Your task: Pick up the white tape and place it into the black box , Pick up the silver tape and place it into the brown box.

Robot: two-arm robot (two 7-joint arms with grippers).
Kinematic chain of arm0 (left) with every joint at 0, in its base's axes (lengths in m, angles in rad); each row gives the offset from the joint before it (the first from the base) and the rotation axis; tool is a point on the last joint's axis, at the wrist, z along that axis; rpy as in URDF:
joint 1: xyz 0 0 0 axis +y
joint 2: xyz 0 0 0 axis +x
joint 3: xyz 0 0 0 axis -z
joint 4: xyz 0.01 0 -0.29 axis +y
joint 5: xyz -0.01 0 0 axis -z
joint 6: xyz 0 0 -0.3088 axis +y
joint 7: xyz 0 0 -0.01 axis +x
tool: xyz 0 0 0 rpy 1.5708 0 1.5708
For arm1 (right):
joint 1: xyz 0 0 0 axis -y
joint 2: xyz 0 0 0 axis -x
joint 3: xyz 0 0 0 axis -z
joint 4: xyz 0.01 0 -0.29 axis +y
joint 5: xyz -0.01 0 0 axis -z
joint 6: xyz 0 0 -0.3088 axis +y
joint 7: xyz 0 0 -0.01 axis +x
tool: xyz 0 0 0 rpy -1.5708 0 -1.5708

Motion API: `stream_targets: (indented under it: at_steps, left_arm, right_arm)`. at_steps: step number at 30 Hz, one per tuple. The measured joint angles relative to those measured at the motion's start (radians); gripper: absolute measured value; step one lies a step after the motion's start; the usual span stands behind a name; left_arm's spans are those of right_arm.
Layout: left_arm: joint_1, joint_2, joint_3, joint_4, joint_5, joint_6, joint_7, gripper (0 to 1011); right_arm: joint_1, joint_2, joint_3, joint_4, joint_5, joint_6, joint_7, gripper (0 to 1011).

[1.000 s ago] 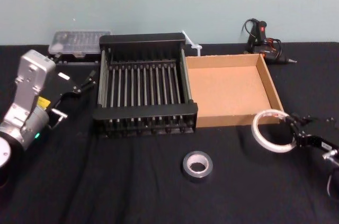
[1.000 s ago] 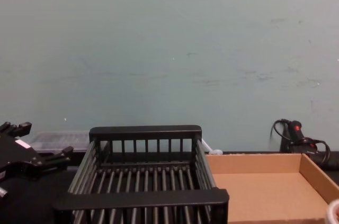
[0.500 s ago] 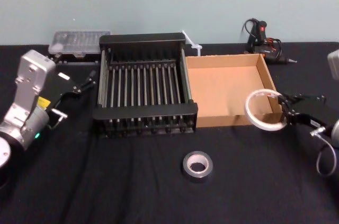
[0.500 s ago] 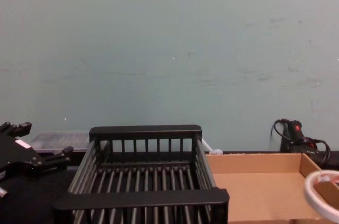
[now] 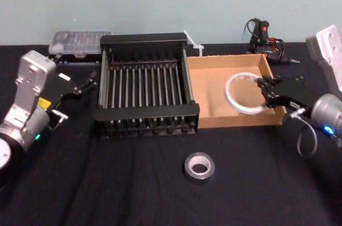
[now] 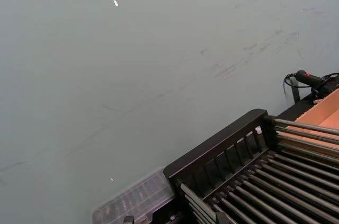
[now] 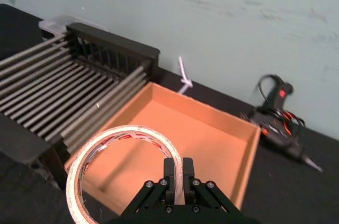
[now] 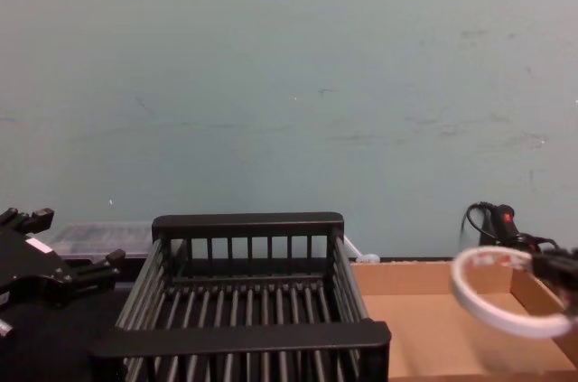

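Left gripper (image 5: 85, 83), spread, is parked near the desk's left edge. Black box (image 5: 144, 39) is empty. Silver tape (image 5: 199, 166) lies near the front edge. White tape (image 5: 243, 75) hangs over the brown box (image 5: 238, 121), pinched by the right gripper (image 5: 265, 90). 0 of 2 placed.

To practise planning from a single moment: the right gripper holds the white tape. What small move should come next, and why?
Probably shift the right gripper to the robot's left, without releasing. It grips the white tape above the brown box, but the tape belongs in the black box, just to the left. The left gripper sits parked beyond it.
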Motion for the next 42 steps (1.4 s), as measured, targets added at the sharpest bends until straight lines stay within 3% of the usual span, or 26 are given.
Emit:
stream_targets:
  at_steps: [11,16,42]
  left_arm:
    - [0.0,0.0,0.0,0.0,0.0,0.0,0.0,1001]
    - [0.0,0.0,0.0,0.0,0.0,0.0,0.0,1001]
    - [0.0,0.0,0.0,0.0,0.0,0.0,0.0,1001]
  right_arm:
    - [0.101,-0.05,-0.057,0.055,-0.027,-0.009,0.024,96]
    - [0.155,-0.072,-0.105,0.085,-0.052,-0.024,0.049,96]
    - [0.284,-0.175,-0.222,0.198,-0.104,-0.059,0.098,96]
